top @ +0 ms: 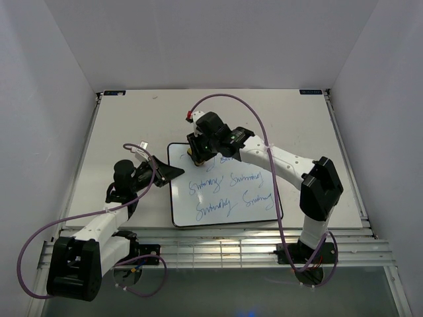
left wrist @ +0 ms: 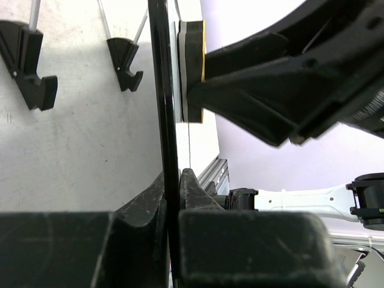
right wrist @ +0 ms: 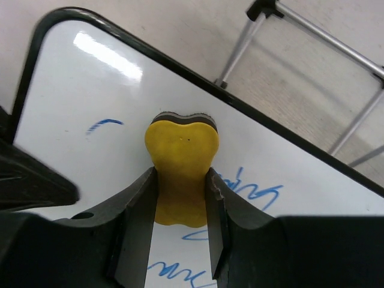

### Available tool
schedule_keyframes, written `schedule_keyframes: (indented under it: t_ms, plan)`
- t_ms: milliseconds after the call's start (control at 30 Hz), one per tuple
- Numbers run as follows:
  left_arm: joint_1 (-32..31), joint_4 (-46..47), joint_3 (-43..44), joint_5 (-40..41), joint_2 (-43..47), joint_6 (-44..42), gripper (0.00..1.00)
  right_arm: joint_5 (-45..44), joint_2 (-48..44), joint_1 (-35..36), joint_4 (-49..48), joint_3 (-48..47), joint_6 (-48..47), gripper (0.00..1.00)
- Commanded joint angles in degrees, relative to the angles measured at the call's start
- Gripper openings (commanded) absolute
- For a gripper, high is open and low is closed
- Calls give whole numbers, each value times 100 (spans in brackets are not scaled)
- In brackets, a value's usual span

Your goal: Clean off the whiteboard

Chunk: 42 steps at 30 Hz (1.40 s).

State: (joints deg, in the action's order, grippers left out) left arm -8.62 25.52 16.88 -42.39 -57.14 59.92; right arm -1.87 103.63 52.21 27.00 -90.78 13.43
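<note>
White walls (top: 46,72) close in a pale bench (top: 125,125); the whiteboard (top: 225,195) lies by its near edge. My left hand (top: 177,173) pinches its rim to steady it; my right hand (top: 197,156) clamps the eraser (right wrist: 182,150), pressed flat to wipe.

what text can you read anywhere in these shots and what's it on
Blue cursive handwriting on the glossy white rectangular whiteboard with a thin black frame: several rows, too loose to read with certainty.
Small dark labels at the far corners of the light table: too small to read.
Yellow foam eraser block: no text shows.
</note>
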Motion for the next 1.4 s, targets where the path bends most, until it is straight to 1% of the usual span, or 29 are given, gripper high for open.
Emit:
schedule_keyframes:
  t_ms: [0,200,233,333,367,567,733,967,1033,1233,1367]
  plan:
    - [-61,885,122,-463,248,-288,0,-323,-45,-175,349,342,-16,35]
    - [-69,885,96,-437,230,-270,0,-305,-142,-360,332,623,-7,35]
    - [-61,885,87,-428,230,-270,0,-236,-133,-360,314,614,-7,35]
    - [-61,885,87,-437,186,-288,0,369,-89,-351,183,580,19,35]
    - [-61,885,87,-445,177,-288,0,659,-63,-334,104,492,28,35]
    - [-61,885,105,-445,151,-288,0,1100,446,-71,366,-325,-25,34]
    - [-61,885,96,-428,98,-262,0,978,912,211,814,-1238,-130,33]
    - [-61,876,148,-393,19,-174,0,969,1405,501,1263,-1987,-227,33]
    - [-69,850,157,-393,2,-165,0,969,1431,519,1298,-2005,-253,33]
    - [-69,797,131,-384,37,-183,0,732,1283,458,1299,-1592,-341,33]
    - [-61,709,131,-323,89,-183,0,609,1054,203,1220,-995,-350,33]
